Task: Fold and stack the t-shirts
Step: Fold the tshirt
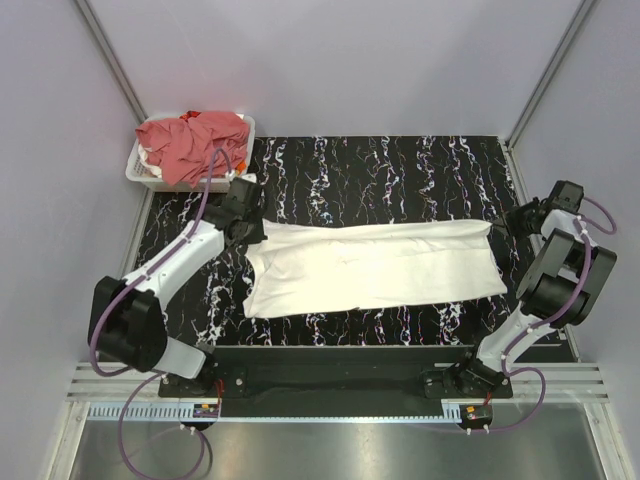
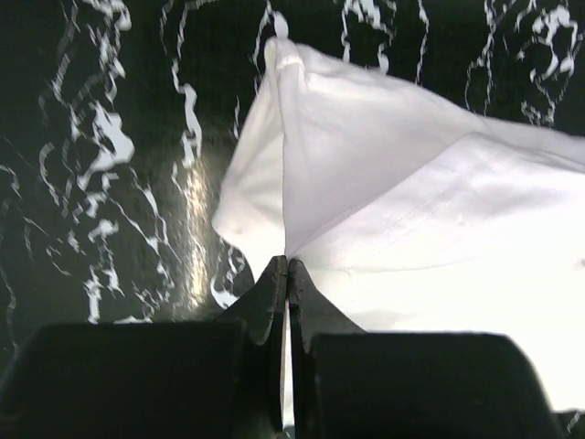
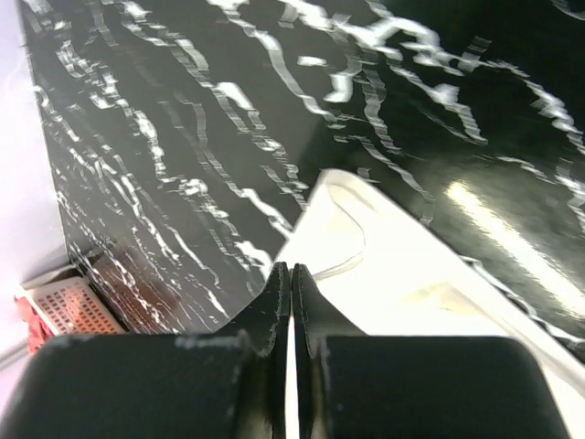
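cloth is stretched across the black marbled surface (image 1: 380, 165); the white t-shirt (image 1: 370, 268) is laid out flat there as a long band between the two arms; its left end is pinched by the left end effector (image 1: 250, 226), whose jaws are seen in the left wrist view pressed together on a fold of the fabric; its right end is held by the right end effector (image 1: 504, 222), jaws likewise closed on a white edge; the salmon-red t-shirts (image 1: 190, 145) are heaped in the white basket (image 1: 138, 176) at the far left corner, well apart from the white one.
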Robot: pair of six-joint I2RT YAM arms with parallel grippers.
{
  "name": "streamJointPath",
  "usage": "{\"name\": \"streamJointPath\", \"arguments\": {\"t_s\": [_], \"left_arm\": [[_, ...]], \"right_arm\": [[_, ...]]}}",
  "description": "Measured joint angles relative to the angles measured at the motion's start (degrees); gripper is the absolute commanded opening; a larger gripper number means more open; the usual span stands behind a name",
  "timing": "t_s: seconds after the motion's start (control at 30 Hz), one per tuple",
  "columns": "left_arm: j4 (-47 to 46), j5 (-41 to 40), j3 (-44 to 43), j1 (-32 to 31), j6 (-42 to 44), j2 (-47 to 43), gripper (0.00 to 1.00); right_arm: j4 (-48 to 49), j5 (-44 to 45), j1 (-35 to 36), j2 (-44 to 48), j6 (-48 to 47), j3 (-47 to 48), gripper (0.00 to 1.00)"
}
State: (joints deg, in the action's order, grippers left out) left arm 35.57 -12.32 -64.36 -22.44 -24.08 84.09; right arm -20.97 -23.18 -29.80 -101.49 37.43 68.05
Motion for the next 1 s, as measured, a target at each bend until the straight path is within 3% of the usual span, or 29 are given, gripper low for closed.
{"name": "streamJointPath", "arguments": {"t_s": [0.43, 0.5, 0.53, 0.57, 0.6, 0.77, 1.0], "left_arm": [[-2.2, 2.9, 12.6, -4.0, -7.0, -7.6, 0.0], [-2.3, 3.0, 14.4, -4.0, -7.8, -8.9, 0.0], [-2.2, 3.1, 15.2, -4.0, -8.0, -9.6, 0.02], [-2.2, 3.3, 15.9, -4.0, -8.5, -10.5, 0.08], [-1.9, 3.4, 16.6, -4.0, -8.6, -11.6, 0.15], [0.7, 4.4, 19.2, -4.0, -9.7, -19.2, 0.36], [2.3, 6.6, 21.0, -4.0, -10.3, -28.7, 0.42]], "right_arm": [[3.8, -1.8, -2.4, 1.9, 0.9, -4.4, 0.0], [4.1, -1.8, -2.8, 2.9, 1.0, -6.0, 0.08], [4.2, -1.8, -3.1, 3.4, 1.2, -6.8, 0.19], [4.2, -1.9, -3.7, 3.9, 1.6, -7.7, 0.47], [4.2, -1.9, -4.4, 4.3, 2.1, -8.7, 0.55], [4.4, -2.0, -7.8, 4.6, 2.5, -10.6, 0.71], [5.5, -5.4, -7.4, 6.3, 4.3, -10.5, 0.72]]}}
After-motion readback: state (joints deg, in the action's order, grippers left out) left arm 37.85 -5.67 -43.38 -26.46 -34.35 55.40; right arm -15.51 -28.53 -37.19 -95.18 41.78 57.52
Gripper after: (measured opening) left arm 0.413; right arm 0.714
